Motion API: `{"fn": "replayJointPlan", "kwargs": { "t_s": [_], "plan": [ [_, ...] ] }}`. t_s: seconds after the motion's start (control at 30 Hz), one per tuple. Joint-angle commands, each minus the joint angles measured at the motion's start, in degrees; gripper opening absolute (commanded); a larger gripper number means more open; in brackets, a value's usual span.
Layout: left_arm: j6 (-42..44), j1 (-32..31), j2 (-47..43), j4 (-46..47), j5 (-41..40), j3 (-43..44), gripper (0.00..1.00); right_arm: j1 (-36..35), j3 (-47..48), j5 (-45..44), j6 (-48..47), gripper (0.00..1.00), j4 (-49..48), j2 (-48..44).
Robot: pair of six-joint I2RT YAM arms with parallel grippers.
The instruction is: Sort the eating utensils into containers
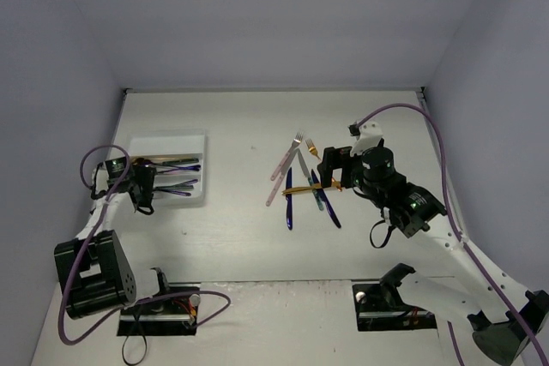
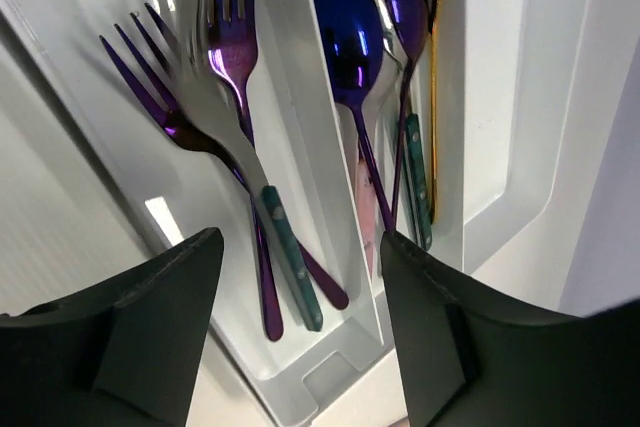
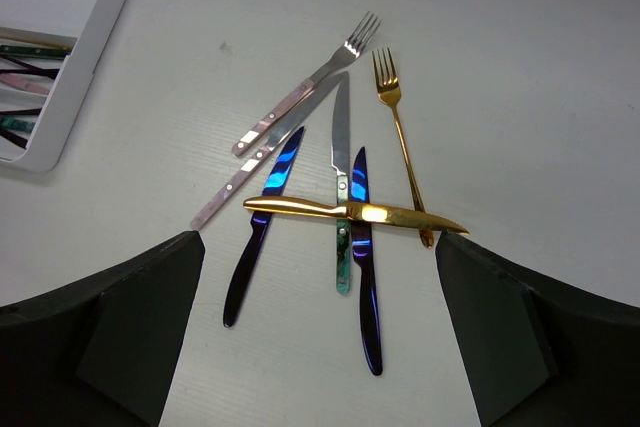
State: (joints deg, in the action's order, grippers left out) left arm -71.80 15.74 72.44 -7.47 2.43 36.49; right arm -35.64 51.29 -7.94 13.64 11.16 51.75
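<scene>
In the right wrist view, loose eating utensils lie in a heap on the table. A gold knife (image 3: 355, 213) lies across two dark blue knives (image 3: 262, 217) and a teal-handled knife (image 3: 342, 237). Beside them are a gold fork (image 3: 398, 137), a pink-handled fork (image 3: 300, 97) and a pink-handled knife (image 3: 255, 165). My right gripper (image 3: 325, 332) (image 1: 326, 173) hovers open over this heap, holding nothing. The white tray (image 1: 171, 136) has containers holding purple forks (image 2: 235, 37), a teal-handled fork (image 2: 215, 117) and a blue spoon (image 2: 345, 37). My left gripper (image 2: 300, 327) (image 1: 144, 196) is open and empty above the tray's end.
The tray's divider ridge (image 2: 312, 127) separates forks from spoons, and its corner (image 3: 90, 57) shows far left of the right gripper. Grey walls close in the table on three sides. Purple cables loop off both arms.
</scene>
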Motion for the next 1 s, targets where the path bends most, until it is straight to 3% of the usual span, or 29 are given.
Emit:
{"fn": "replayJointPlan", "kwargs": {
  "t_s": [0.0, 0.17, 0.27, 0.4, 0.63, 0.97],
  "plan": [
    [8.97, -3.26, -6.32, -5.34, -1.89, 7.55, 0.65, 0.47, 0.82, -0.99, -0.83, 1.00, -2.21, 0.27],
    [28.96, -15.14, -6.89, -9.30, -8.73, 19.26, 0.65, 0.57, 1.54, -1.41, -1.52, 1.00, -2.19, 0.60],
    [40.37, -27.07, -2.76, -8.70, -8.22, 25.83, 0.65, 0.66, 2.09, -1.41, -2.17, 1.00, -2.17, 1.06],
    [53.51, -37.30, 7.21, -9.22, -6.74, 34.57, 0.65, 0.66, 2.84, -1.72, -2.31, 1.00, -2.10, 1.60],
    [59.72, -46.08, 26.94, -12.57, -3.60, 52.35, 0.65, 0.75, 3.20, -1.55, -2.12, 1.00, -1.40, 0.38],
    [59.26, -50.58, 44.83, -12.09, 0.92, 63.23, 0.66, 0.99, 2.82, -2.25, -1.21, 1.00, 0.95, -2.24]
  ]
}}
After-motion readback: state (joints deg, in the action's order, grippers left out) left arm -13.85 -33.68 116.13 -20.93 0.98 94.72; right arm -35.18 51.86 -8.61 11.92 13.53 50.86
